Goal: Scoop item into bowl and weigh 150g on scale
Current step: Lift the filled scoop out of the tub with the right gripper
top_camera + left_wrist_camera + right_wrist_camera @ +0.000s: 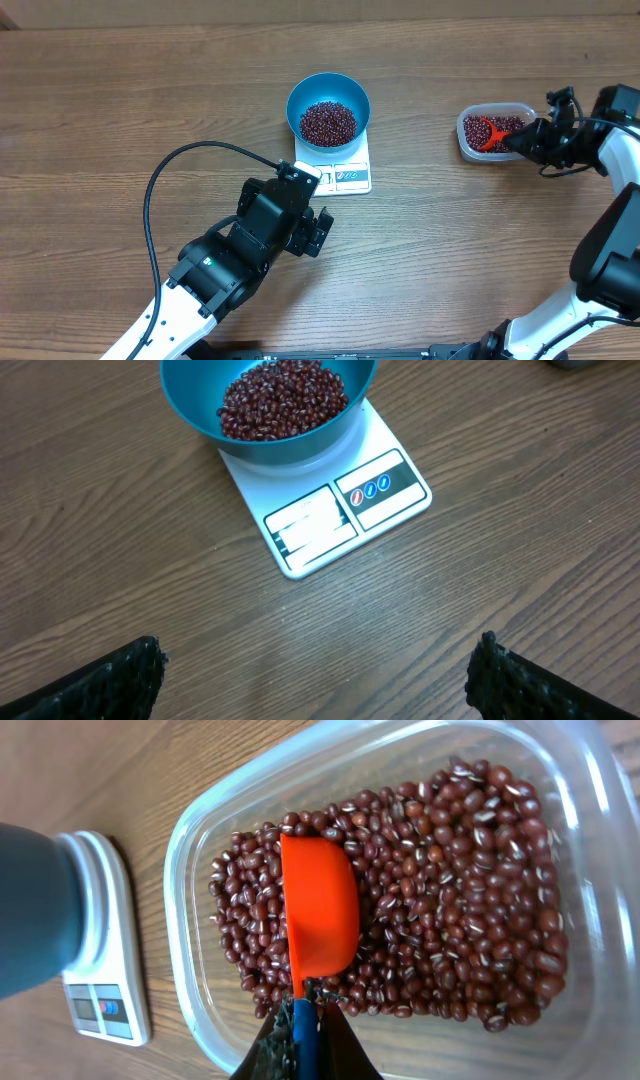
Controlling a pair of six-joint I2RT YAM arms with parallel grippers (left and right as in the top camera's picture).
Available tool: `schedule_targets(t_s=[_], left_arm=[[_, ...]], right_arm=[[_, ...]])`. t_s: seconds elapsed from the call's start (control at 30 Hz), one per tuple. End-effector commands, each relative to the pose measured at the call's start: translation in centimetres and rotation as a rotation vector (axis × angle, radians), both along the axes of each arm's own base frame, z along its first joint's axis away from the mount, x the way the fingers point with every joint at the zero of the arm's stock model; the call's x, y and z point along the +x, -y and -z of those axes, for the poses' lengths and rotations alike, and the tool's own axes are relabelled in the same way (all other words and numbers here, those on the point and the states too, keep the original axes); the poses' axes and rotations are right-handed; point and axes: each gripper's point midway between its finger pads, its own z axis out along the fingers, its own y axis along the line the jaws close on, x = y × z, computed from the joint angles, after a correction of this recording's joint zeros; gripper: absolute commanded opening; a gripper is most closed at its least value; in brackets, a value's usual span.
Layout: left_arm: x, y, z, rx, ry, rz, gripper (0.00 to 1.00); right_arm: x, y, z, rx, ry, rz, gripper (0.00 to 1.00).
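The blue bowl (328, 108) stands on the white scale (345, 176) and holds a heap of dark red beans (328, 122). In the left wrist view the bowl (268, 405) and the scale (330, 510) lie ahead, and my left gripper (318, 670) hangs open over bare wood with nothing between its fingers. My right gripper (305, 1020) is shut on the blue handle of an orange scoop (320, 915), which lies bowl-down on the beans (450, 900) in the clear tub (200, 830). From overhead the right gripper (520, 143) sits at the tub (495, 132).
A black cable (170, 180) loops across the table left of the left arm. The right arm's base stands at the lower right corner (600, 280). Wood tabletop (120, 90) surrounds everything.
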Motion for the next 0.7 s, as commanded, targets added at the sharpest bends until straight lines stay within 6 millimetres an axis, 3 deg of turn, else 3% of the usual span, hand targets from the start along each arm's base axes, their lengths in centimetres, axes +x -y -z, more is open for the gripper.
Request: schedule_targets(t_s=[0.0, 0.33, 0.67], left_arm=[[0.0, 0.1, 0.4, 0.011, -0.007, 0.011, 1.0], [0.0, 0.1, 0.4, 0.011, -0.007, 0.011, 1.0], [0.0, 0.1, 0.4, 0.011, -0.007, 0.011, 0.99]], right_arm=[[-0.6, 0.4, 0.1, 0.089, 0.006, 0.023, 0.04], [-0.8, 1.1, -1.7, 0.221, 0.069, 0.055, 0.04], [-0.7, 0.4, -2.6, 0.286, 0.095, 0.045, 0.04]])
